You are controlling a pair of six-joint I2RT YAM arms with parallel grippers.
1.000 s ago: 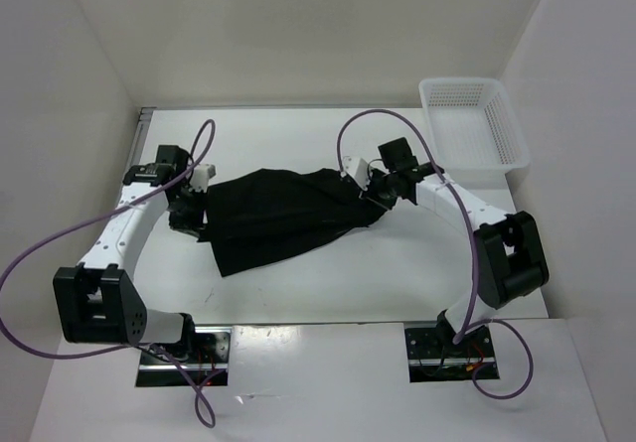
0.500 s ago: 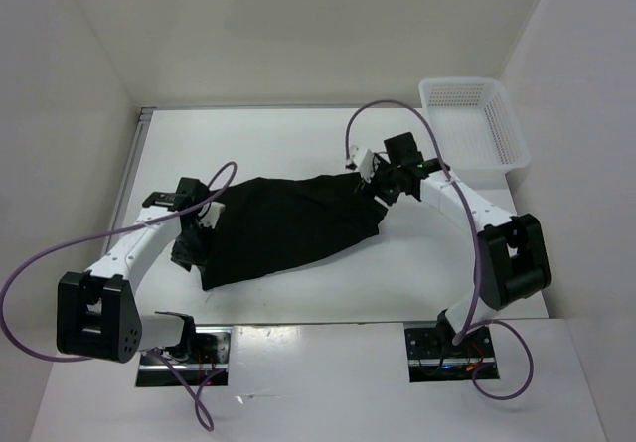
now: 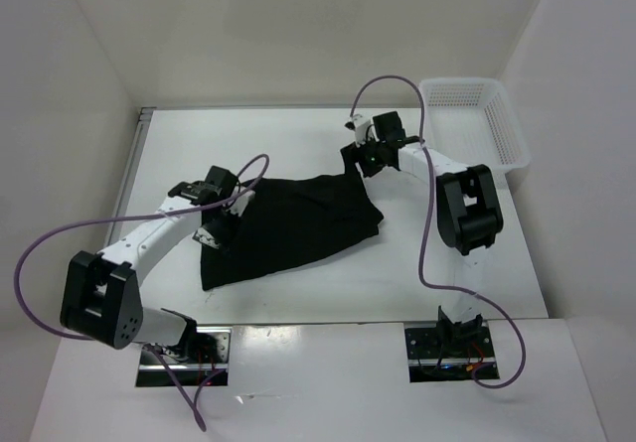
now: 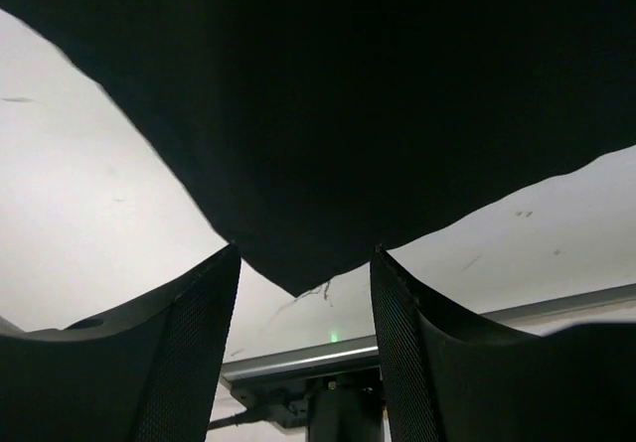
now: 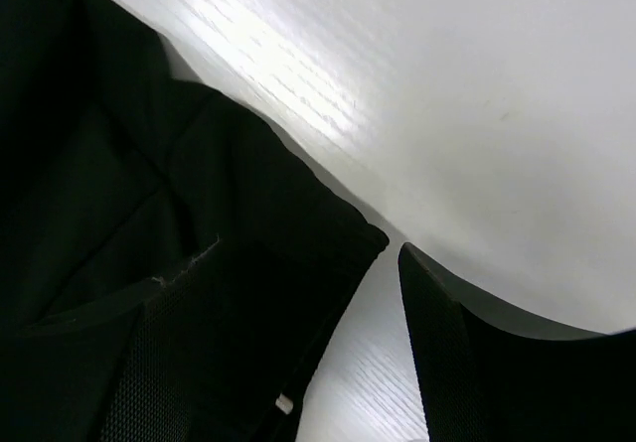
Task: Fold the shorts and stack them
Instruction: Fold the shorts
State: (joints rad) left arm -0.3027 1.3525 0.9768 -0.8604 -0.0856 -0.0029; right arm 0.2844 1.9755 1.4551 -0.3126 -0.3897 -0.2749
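The shorts (image 3: 293, 225) lie spread well left of the white mesh basket (image 3: 475, 122). A clean fold likely needs both end corners pinched squarely and lifted together. Their long axis runs near-left to far-right, toward the basket. Both jaws gape open: left gripper (image 3: 212, 231) at the end away from it, right gripper (image 3: 358, 159) at the nearer corner.

We take this for a robotics lab test cell. A white tabletop (image 3: 298, 139) is boxed in by plain white walls (image 3: 298, 35). The left arm (image 3: 149, 238) and the right arm (image 3: 467, 204), white and black, are bolted at its near edge and trail purple cables (image 3: 40, 253). Bare electronics (image 3: 447, 348) with small lit lamps sit at their bases. The shorts (image 3: 288, 228) and a white mesh basket (image 3: 459, 82) lie on the tabletop.
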